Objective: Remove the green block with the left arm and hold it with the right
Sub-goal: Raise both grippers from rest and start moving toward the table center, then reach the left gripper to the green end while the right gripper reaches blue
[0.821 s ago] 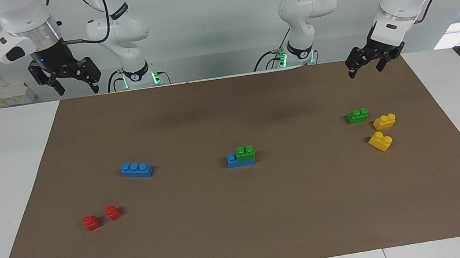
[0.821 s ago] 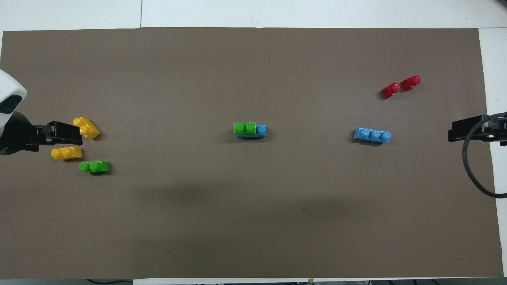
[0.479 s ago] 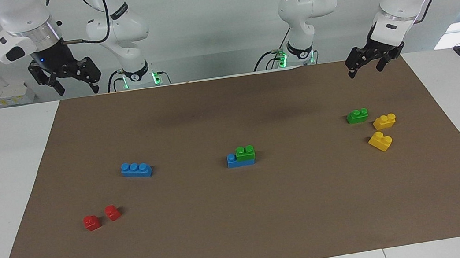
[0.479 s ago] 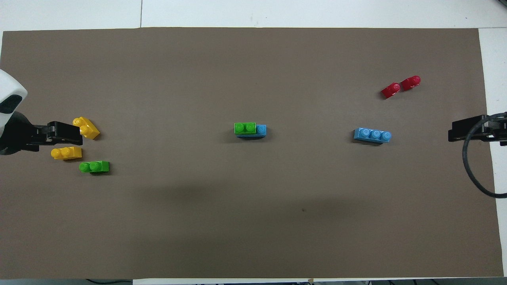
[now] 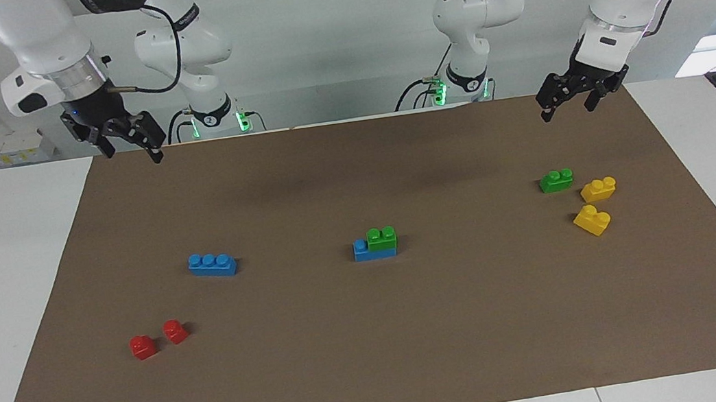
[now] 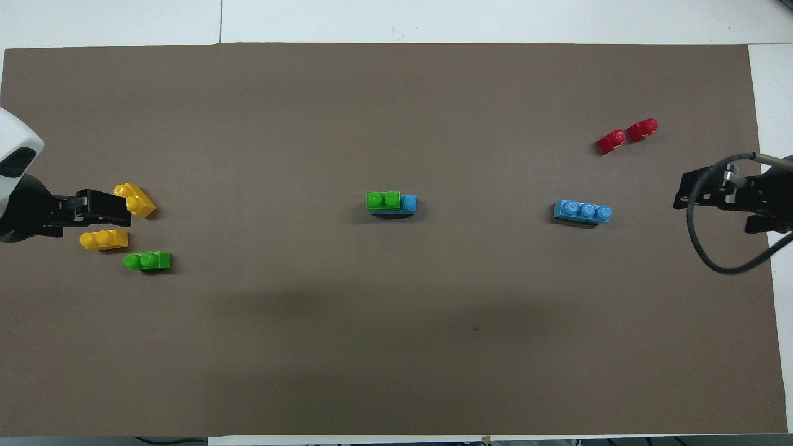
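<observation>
A green block (image 5: 381, 237) (image 6: 383, 200) with two studs sits pressed onto one end of a blue brick (image 5: 371, 251) (image 6: 409, 204) in the middle of the brown mat. A second green block (image 5: 556, 180) (image 6: 147, 261) lies loose toward the left arm's end. My left gripper (image 5: 569, 109) (image 6: 118, 209) hangs open and empty, high over the mat at that end, above the yellow bricks. Over the mat's edge at the right arm's end, my right gripper (image 5: 134, 153) (image 6: 686, 198) is raised, open and empty.
Two yellow bricks (image 5: 598, 188) (image 5: 592, 220) lie beside the loose green block. A blue three-stud brick (image 5: 212, 264) (image 6: 582, 212) and two small red bricks (image 5: 143, 346) (image 5: 174, 331) lie toward the right arm's end. White table surrounds the brown mat (image 5: 418, 345).
My right gripper has swung in from beside the mat toward its edge and come a little lower. The left gripper and all bricks have stayed put.
</observation>
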Motion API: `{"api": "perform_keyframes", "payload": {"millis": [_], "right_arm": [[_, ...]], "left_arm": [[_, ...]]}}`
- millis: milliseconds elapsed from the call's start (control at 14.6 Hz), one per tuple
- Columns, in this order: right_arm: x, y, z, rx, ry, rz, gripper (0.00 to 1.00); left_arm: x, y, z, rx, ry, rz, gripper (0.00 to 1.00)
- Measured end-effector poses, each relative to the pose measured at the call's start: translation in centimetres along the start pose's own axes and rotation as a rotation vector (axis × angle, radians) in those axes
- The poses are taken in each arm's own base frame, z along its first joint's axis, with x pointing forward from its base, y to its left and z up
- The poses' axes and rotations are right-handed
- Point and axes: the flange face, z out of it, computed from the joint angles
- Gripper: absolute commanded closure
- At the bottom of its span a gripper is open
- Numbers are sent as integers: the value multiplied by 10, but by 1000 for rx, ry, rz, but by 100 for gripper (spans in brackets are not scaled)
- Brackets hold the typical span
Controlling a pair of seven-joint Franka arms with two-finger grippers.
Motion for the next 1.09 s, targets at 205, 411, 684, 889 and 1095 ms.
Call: {"api": "perform_keyframes", "payload": {"millis": [205,411,684,889,1095], "right_arm": [[14,-21,41,92,-113,324,4],[19,-54,73,174,-202,569,4],[25,-93,117,275,-318,759,5],[31,-127,157,320,-376,861,5],[36,-146,189,337,-394,929,5]], "left_arm": [[0,36,-3,-41,57,-289,0],[-7,91,1,-97,109,-539,0],[-20,143,19,-140,92,-820,0],[-24,182,48,-126,48,-994,0],[-18,223,81,-109,11,-1143,0]]}}
